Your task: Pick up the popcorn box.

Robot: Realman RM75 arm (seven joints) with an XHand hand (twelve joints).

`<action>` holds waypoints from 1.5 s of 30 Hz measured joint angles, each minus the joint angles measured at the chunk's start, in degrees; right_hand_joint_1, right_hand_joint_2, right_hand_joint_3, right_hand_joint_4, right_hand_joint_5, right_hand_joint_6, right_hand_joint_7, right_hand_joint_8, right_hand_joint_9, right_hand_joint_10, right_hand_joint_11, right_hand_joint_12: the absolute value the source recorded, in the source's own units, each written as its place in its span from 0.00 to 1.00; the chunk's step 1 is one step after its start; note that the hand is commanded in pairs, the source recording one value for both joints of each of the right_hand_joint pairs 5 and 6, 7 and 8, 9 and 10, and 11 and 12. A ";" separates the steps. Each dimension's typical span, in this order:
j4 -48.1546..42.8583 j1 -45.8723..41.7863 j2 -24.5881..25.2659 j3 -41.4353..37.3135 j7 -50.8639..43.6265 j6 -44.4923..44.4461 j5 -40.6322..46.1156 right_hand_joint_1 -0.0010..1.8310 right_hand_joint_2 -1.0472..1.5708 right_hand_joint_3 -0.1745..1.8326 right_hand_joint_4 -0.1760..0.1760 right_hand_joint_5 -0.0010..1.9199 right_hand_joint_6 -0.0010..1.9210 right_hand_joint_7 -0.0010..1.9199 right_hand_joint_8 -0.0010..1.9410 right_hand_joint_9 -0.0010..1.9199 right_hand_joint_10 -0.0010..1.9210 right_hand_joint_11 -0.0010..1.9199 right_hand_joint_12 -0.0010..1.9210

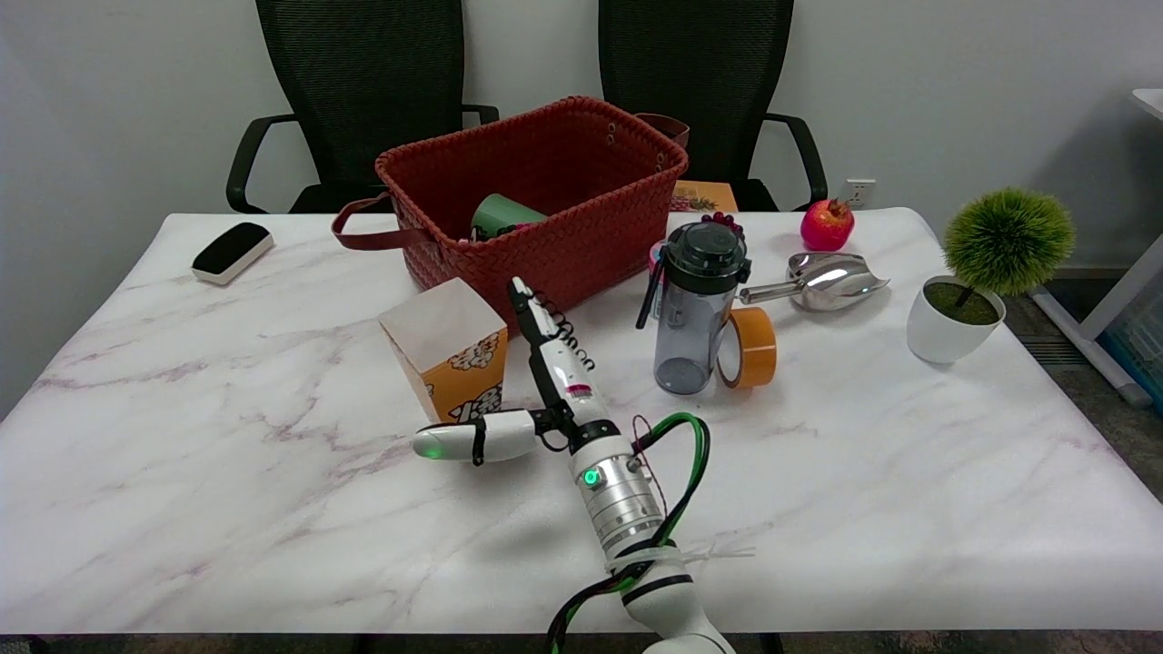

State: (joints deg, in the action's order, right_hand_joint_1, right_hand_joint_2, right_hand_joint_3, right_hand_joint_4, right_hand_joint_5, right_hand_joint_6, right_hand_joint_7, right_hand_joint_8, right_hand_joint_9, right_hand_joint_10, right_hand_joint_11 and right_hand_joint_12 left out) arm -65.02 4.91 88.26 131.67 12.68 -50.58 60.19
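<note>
Popcorn box (pixel 450 350) sits upright on the marble surface (pixel 227 472), just in front of the red woven basket (pixel 536 195), near its left front corner. Right hand (pixel 536 400) is right beside the box on its right side: fingers (pixel 531 318) extended up along the box's right face, thumb (pixel 463 440) stretched across below its front. Spread wide, nothing gripped; can't tell if it's touching. Smoky water bottle (pixel 695 304) and orange tape roll (pixel 750 347) stand to the right.
</note>
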 measured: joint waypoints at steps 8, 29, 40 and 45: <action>0.87 -0.04 0.15 0.16 4.14 0.70 0.66 0.43 0.44 0.12 0.50 0.00 0.00 0.00 0.00 0.00 0.00 0.00 0.00; 5.30 1.68 1.55 0.47 10.95 2.93 1.27 0.44 0.47 0.07 0.50 0.00 0.00 0.00 0.00 0.00 0.00 0.00 0.00; 8.67 3.88 2.41 0.48 12.22 3.31 1.32 0.46 0.45 0.08 0.50 0.00 0.00 0.02 0.02 0.00 0.00 0.00 0.00; 9.84 4.81 2.73 0.52 12.51 3.45 1.32 0.47 0.43 0.11 0.50 0.00 0.00 0.03 0.03 0.00 0.00 0.00 0.00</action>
State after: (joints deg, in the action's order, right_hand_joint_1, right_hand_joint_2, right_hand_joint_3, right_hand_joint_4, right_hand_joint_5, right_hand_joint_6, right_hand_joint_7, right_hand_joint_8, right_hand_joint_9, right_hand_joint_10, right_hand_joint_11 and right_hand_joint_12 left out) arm -55.18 9.71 90.99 132.19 25.19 -47.13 61.51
